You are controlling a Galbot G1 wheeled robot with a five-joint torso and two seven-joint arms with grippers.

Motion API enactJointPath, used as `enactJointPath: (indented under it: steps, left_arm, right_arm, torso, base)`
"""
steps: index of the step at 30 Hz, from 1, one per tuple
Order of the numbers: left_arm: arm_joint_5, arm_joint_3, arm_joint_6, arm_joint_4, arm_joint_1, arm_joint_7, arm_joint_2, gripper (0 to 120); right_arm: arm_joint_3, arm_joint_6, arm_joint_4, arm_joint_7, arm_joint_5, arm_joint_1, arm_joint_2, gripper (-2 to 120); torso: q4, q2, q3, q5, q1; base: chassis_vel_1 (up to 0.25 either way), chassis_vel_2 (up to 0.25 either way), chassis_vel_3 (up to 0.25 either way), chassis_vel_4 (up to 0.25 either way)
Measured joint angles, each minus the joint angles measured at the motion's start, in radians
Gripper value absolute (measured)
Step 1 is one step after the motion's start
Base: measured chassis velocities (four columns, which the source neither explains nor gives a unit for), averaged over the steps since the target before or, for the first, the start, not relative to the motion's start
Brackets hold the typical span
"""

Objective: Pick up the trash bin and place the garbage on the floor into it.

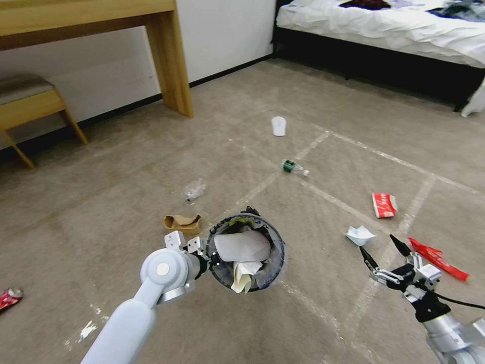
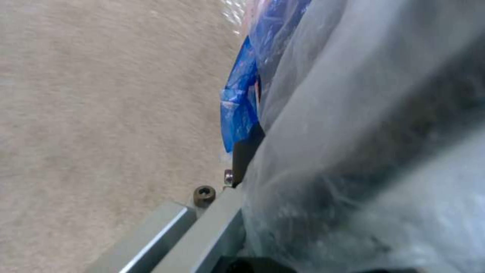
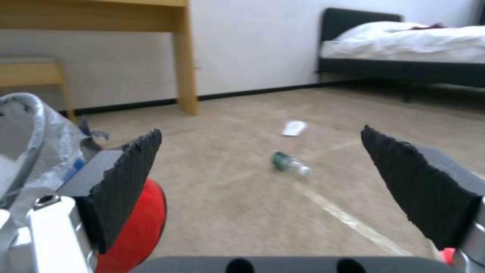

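Lots of litter spread over the floor [image 1: 126, 167], which is short beige carpet with whitish tape lines. There's a white slipper [image 1: 278, 126] far out toward the desk leg [image 1: 171, 60], a clear bottle [image 1: 295, 168] with a green label nearer, a crinkly clear wrapper [image 1: 194, 190], and a torn brown cardboard piece [image 1: 182, 222] just beside the bin [image 1: 247, 253]. On the right side sit a red packet [image 1: 384, 205], a crumpled white paper [image 1: 359, 235] and a long red wrapper [image 1: 438, 259]. A crushed red can [image 1: 9, 298] lies off by the left edge.

The left gripper [image 1: 202, 253] is clamped on the bin's rim, holding it up off the carpet. The bin is round, lined with a filmy blue-edged bag, with white paper stuffed inside.

The right gripper [image 1: 383, 253] is held well up with its fingers spread wide and nothing between them, near the crumpled paper and long wrapper. Its pads [image 3: 126, 182] look rough and black.
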Motion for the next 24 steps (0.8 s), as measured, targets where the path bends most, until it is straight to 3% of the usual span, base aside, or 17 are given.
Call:
enactJointPath:
  steps: [14,24]
  left_arm:
    - [0.018,-0.009,-0.001,-0.004,0.007,0.009,0.006,0]
    - [-0.005,-0.007,-0.001,-0.017,0.006,-0.020,0.029,0]
  right_arm:
    - [-0.028,0.002,-0.012,0.024,-0.006,0.033,0.014,100]
    - [-0.042,0.011,-0.004,0.058,-0.036,0.021,0.030,100]
  torso:
    - [0.0000,0.000,0.000,-0.0001,0.000]
    - [-0.0003,0.000,0.000,-0.0001,0.000]
  base:
    - [-0.107,-0.112,-0.107,-0.112]
    - [-0.116,-0.113,-0.119,-0.116]
